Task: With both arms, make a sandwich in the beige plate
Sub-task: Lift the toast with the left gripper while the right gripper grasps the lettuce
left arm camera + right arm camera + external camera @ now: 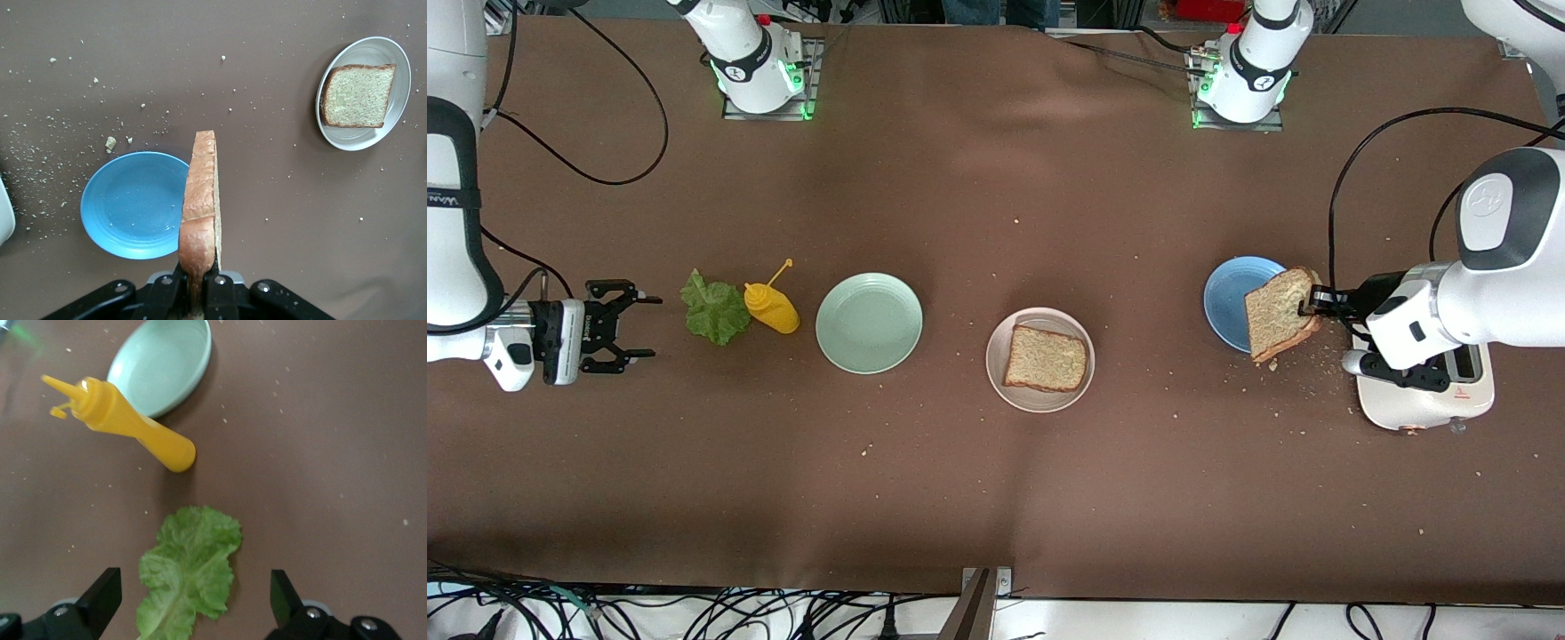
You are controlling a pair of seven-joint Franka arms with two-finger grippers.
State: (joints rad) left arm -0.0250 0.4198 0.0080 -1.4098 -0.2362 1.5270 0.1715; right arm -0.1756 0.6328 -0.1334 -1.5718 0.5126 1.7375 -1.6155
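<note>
At the right arm's end of the table the right gripper (pixel 643 328) hangs low with its fingers spread wide and nothing between them, pointing at the lettuce leaf (pixel 713 308), which lies flat on the cloth just beside it. A yellow squeeze bottle (pixel 772 306) stands near the leaf's edge, and the mint-green plate (pixel 869 322) sits next along, empty.

In the middle stands the beige plate (pixel 1040 359) with one bread slice (pixel 1048 358) lying flat in it. Toward the left arm's end, the left gripper (pixel 1319 304) is clamped on a second bread slice (pixel 1280 312), held on edge over the rim of the blue plate (pixel 1232 298), with a white toaster (pixel 1423 398) under the arm.

The lettuce probably goes on first, so the right gripper should pinch the leaf near its stem without nudging the bottle, while the left arm waits aloft. The thin leaf may slide rather than lift.
</note>
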